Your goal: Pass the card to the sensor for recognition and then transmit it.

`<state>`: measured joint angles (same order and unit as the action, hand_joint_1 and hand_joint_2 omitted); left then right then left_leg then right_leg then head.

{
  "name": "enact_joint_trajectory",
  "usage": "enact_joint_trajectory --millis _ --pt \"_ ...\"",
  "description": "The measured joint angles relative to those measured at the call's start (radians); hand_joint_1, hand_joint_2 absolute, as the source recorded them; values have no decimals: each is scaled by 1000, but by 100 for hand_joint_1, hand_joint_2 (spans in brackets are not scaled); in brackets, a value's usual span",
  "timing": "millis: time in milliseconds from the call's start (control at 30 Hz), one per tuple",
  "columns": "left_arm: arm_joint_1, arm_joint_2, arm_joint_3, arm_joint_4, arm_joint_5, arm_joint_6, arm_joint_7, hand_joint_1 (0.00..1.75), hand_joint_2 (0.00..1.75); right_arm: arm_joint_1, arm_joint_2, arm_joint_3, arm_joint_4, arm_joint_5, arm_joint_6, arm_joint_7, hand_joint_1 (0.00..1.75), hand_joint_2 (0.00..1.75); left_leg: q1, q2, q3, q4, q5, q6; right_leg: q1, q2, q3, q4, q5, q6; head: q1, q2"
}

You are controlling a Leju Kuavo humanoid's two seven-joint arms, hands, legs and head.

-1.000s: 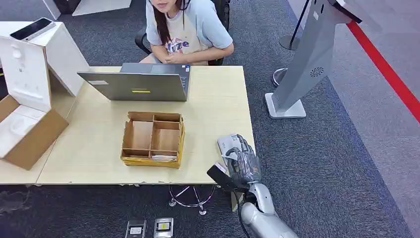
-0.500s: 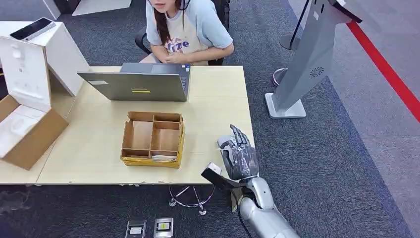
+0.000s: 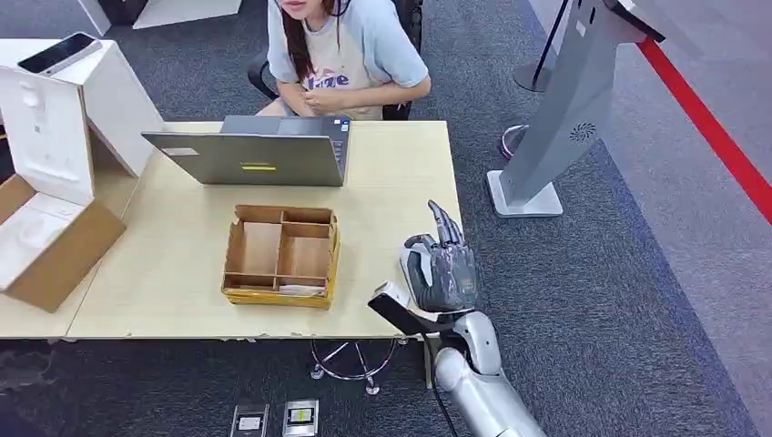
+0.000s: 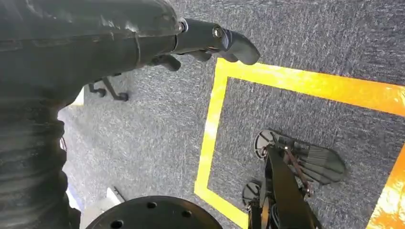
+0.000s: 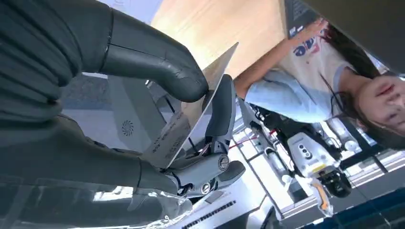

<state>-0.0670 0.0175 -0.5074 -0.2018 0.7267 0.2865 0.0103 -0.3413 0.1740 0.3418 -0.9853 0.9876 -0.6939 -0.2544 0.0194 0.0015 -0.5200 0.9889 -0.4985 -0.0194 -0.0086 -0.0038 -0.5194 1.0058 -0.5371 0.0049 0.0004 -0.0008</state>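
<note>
so compared to a second ago the right hand [image 3: 443,271] has lifted off the near right corner of the table [image 3: 401,182] and tipped its fingers up, so now they point toward the far side of the table instead of lying flat over that corner. the whole wrist has rolled too, and the black camera block at the wrist sits a bit further in over the table edge than before. the card [image 5: 191,119] is pinched between the thumb and the darker fingers [image 5: 220,114] of that hand, which is clear in the right wrist view: a thin pale card with small print on it, edge-on, clamped flat. in the head view the card [image 3: 410,267] is just a pale sliver on the table-side of the hand, above the corner rather than resting on it. the cardboard box [image 3: 281,255] with its compartments hasn't budged, it's still in the middle of the table, and the laptop [image 3: 250,152] is still at the far edge with the person [image 3: 341,55] sitting behind it. the grey kiosk stand [image 3: 555,118] is off the table's right side on the carpet, well apart from the hand. the left hand [image 4: 200,40] hangs down over the carpet by some yellow floor tape [image 4: 212,124], fingers loosely curled, holding nothing as far as i can see, though i can't really tell if it counts as open or closed.
</note>
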Motion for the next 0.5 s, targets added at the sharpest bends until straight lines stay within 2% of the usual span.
enact_joint_trajectory --millis 500 --pt "0 0 -6 0 6 -2 -2 0 175 14 10 -8 -76 -30 1 -14 175 175 0 0 0 0 0 0 0 0 0 0 0 0 0 0"
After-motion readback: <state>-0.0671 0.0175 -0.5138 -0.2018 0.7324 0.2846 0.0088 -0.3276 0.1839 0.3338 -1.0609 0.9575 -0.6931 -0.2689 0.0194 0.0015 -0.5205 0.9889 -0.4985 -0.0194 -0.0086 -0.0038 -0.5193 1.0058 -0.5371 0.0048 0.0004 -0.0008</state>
